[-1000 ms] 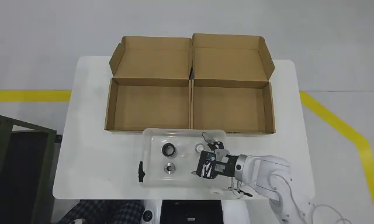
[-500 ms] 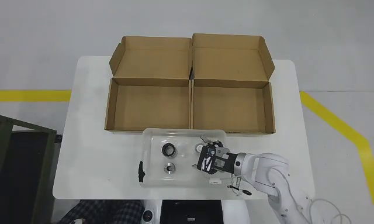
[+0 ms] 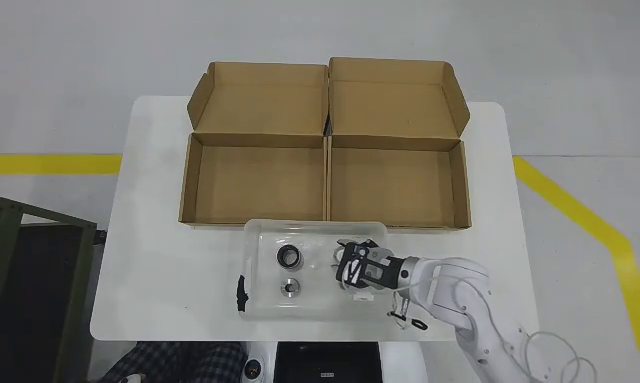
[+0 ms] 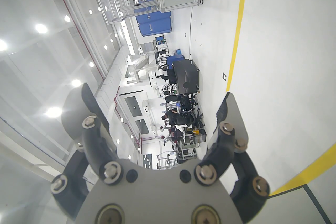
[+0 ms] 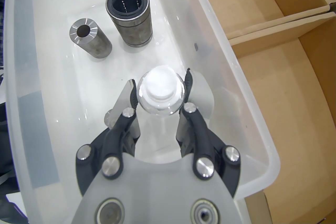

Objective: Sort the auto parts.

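Auto parts are kept in a clear rectangular plastic bin (image 5: pixel 225 51) on the white bench (image 3: pixel 150 233). One of them, a small round part of clear plastic with a white stepped core (image 5: pixel 160 93), is gripped by the right hand (image 5: pixel 160 92). The jaws are pressed against its two opposite sides, low inside the bin.

Ahead of the fingertips, well apart from the held piece, a large dark steel sleeve with a black-ringed bore (image 5: pixel 132 22) and a smaller plain steel cylinder with a narrow bore (image 5: pixel 92 41) are stood upright. They are placed near each other but not touching. Off to one side of the hand, just beyond the bin wall, an open brown cardboard box (image 3: pixel 395 183) is set, with a second box of the same kind (image 3: pixel 258 183) touching it. The left hand (image 4: pixel 157 92) is spread wide with nothing in it, and is turned away from the bench toward the room.

The round part is judged to be light, hard and smooth. Because its sides are curved, it could be squeezed out of the pinch if it is caught off centre, and the clear shell might be cracked by too much force. It is best taken across its widest girth with moderate pressure. The two steel pieces are judged heavy and rigid, and are best taken across the outer wall at mid-height.
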Motion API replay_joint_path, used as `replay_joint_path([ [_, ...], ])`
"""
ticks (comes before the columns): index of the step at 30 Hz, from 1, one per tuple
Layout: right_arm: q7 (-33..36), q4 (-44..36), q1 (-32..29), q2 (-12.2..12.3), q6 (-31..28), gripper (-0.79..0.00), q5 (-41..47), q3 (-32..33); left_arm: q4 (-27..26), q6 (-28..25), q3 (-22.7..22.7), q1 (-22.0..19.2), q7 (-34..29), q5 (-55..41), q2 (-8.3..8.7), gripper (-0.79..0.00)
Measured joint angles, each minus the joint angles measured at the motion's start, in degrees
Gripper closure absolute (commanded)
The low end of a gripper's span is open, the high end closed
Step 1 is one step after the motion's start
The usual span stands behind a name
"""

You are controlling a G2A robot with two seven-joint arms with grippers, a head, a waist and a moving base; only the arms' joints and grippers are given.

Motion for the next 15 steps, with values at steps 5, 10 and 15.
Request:
replay_joint_path([
  [5, -0.29, 0.21, 0.46, 0.18, -0.67, 0.0, 1.14, -0.32, 0.0, 0.0, 0.0, 0.0, 0.0, 0.0, 0.0, -0.785],
  [10, -2.14, -0.24, 0.6, 0.45, -2.4, 0.0, 3.37, -0.07, 0.0, 0.0, 0.0, 0.0, 0.0, 0.0, 0.0, -0.785],
  [15, -6.93, -0.1, 0.68, 0.79, -5.3, 0.0, 7.61, 1.03, 0.0, 0.0, 0.0, 0.0, 0.0, 0.0, 0.0, -0.785],
])
